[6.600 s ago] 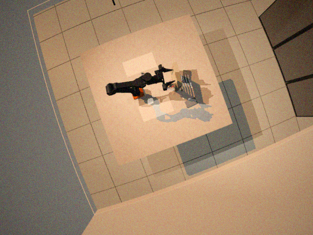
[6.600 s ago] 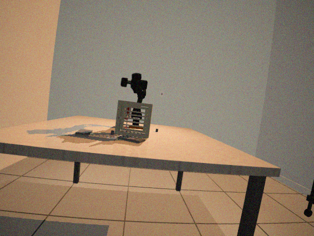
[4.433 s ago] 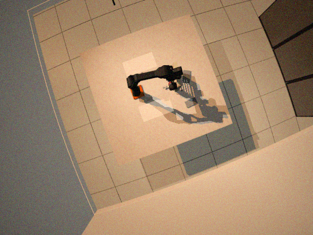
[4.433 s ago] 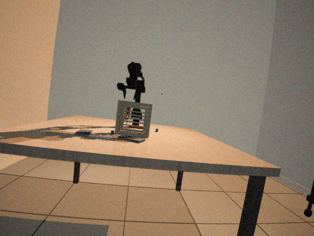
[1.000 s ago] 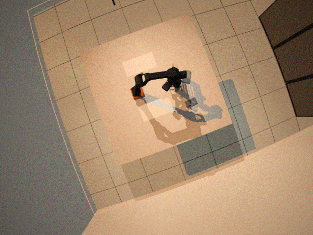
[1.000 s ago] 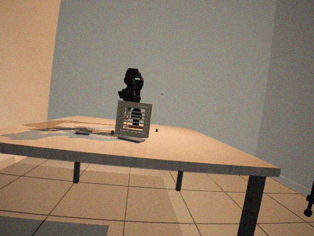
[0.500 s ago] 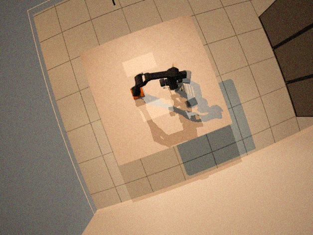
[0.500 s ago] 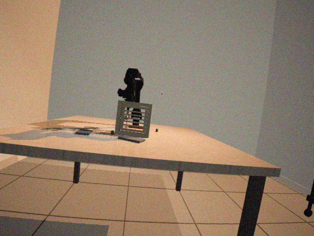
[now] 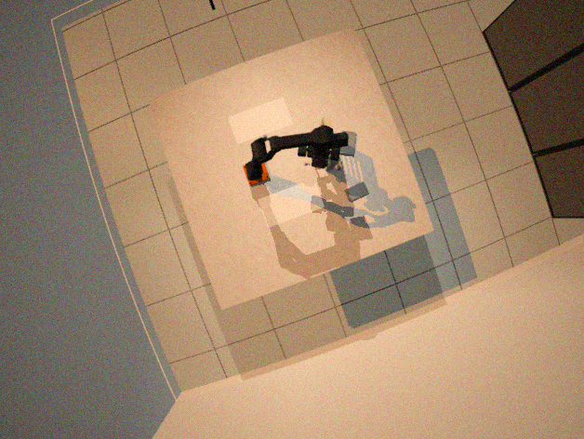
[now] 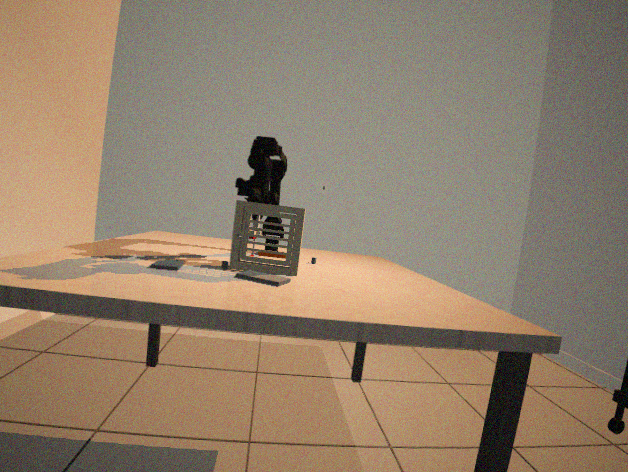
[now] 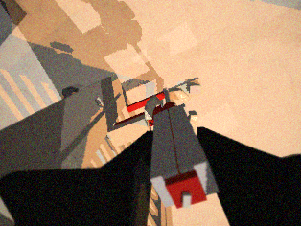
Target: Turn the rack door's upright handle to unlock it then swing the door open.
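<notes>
The grey slatted rack door and frame (image 10: 267, 238) (image 9: 350, 163) stand upright near the middle of the table (image 10: 385, 304) (image 9: 198, 198). In the wrist view the long grey handle (image 11: 178, 148) with a red end cap runs between my two black fingers. My gripper (image 11: 174, 135) (image 9: 325, 160) is shut on this handle. The handle's far end meets red and grey latch parts on the door (image 11: 144, 105). In the exterior view the arm (image 10: 265, 170) rises behind the rack, which hides the handle. I cannot tell the door's angle exactly.
The arm's orange base (image 9: 255, 173) sits left of the rack. Two flat dark slabs (image 10: 262, 277) (image 10: 167, 263) lie on the table in front of the rack. Two small dark pegs (image 10: 313, 260) (image 10: 224, 264) stand near it. Dark cabinets (image 9: 542, 94) line the right wall.
</notes>
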`<move>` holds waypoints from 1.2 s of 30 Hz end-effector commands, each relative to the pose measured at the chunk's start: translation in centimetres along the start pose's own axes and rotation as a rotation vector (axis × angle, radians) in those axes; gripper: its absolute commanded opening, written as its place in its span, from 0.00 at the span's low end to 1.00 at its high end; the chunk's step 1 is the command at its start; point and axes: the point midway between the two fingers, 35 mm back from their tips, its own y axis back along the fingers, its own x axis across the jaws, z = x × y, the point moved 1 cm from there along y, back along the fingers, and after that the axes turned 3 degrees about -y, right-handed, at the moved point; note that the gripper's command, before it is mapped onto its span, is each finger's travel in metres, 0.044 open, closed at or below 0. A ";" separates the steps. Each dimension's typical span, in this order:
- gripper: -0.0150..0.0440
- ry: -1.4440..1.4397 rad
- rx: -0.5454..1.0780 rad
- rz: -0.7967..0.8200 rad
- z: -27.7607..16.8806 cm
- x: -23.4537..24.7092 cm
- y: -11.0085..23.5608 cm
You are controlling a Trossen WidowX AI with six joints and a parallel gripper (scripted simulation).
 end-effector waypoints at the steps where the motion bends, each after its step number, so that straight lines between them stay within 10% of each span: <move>1: 0.30 -0.036 0.005 0.002 -0.1 0.1 -0.1; 9: 0.30 -0.036 0.005 0.002 -0.1 0.1 -0.1; 20: 0.76 -0.036 0.005 0.002 -0.1 0.1 -0.1; 36: 0.76 0.682 0.004 0.004 -0.1 0.1 -0.1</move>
